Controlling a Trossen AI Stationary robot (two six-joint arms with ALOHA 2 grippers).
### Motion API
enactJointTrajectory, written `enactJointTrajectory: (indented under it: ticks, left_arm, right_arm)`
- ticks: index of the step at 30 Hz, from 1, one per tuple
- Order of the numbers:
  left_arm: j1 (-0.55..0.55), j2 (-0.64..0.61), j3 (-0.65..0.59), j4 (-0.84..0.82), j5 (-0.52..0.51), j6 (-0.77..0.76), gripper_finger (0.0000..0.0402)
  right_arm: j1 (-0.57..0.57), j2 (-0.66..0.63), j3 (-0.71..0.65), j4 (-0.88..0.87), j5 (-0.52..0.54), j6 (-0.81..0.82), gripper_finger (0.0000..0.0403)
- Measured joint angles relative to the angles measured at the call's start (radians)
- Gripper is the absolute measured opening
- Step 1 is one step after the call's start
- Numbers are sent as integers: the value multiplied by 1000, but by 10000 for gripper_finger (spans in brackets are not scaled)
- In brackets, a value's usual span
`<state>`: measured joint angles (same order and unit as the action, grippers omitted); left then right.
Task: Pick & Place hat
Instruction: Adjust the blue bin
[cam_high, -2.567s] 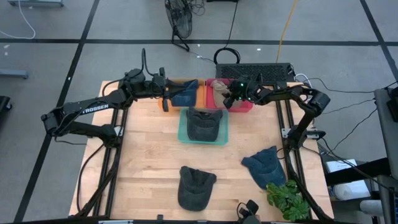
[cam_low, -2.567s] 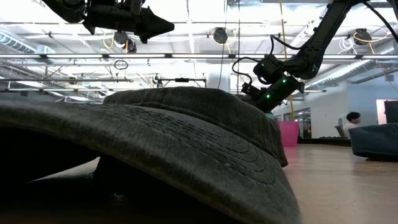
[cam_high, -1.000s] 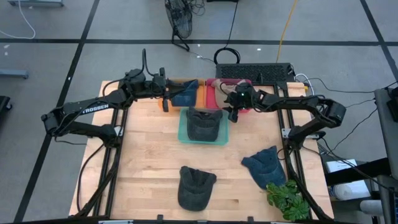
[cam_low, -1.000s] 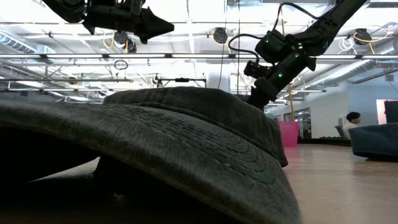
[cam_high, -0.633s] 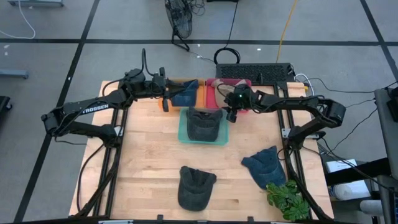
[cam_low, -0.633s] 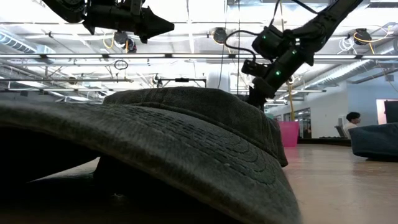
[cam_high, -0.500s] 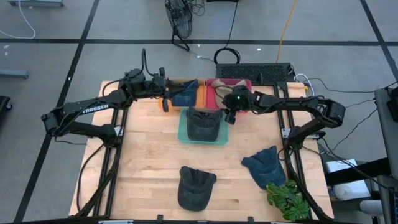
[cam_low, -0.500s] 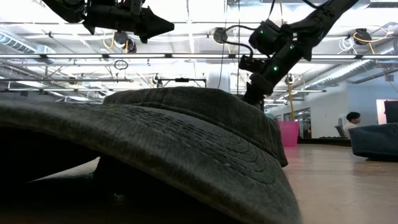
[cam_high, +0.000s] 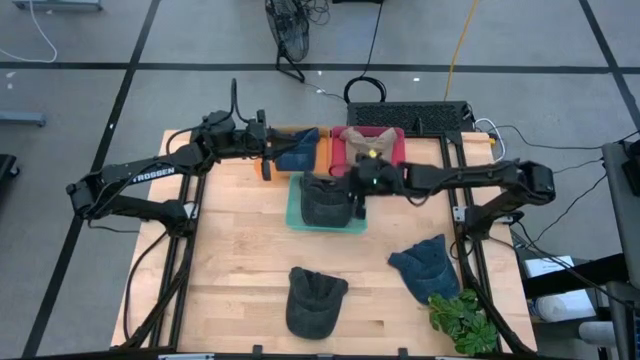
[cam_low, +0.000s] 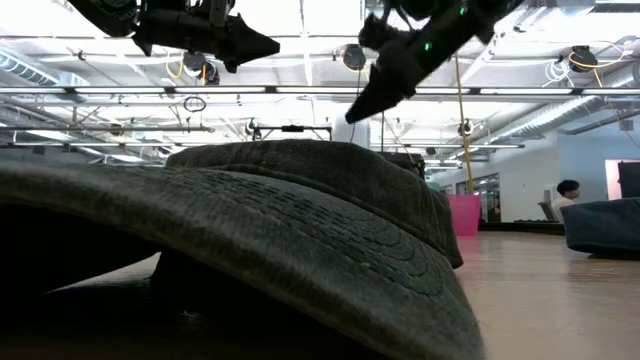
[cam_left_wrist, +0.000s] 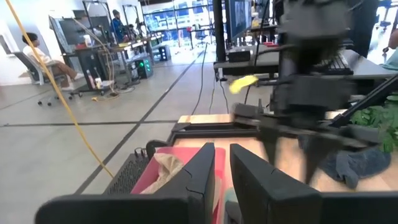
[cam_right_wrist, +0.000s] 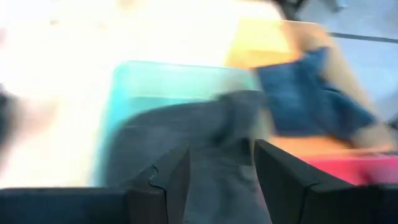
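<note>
Three hats binned, two hats (cam_high: 316, 300) left on table (cam_high: 240, 260); my right gripper (cam_high: 357, 200) part open, empty; left gripper (cam_high: 266, 153) narrow.

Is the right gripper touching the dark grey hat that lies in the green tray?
Cannot tell. In the high view the right gripper overlaps the edge of the dark grey hat in the green tray, but height does not show. The right wrist view is blurred.
</note>
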<state>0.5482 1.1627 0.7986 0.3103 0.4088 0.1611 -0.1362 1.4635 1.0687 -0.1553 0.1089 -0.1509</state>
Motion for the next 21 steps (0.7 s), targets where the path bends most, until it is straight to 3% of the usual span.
enactJointTrajectory:
  ticks: [11,21]
  left_arm:
    - [-41,0,0,0,2,-90,63]
    - [-81,0,0,0,2,-88,63]
  right_arm:
    - [277,14,-68,-13,53,238,155]
    - [335,37,-248,225,53,390,155]
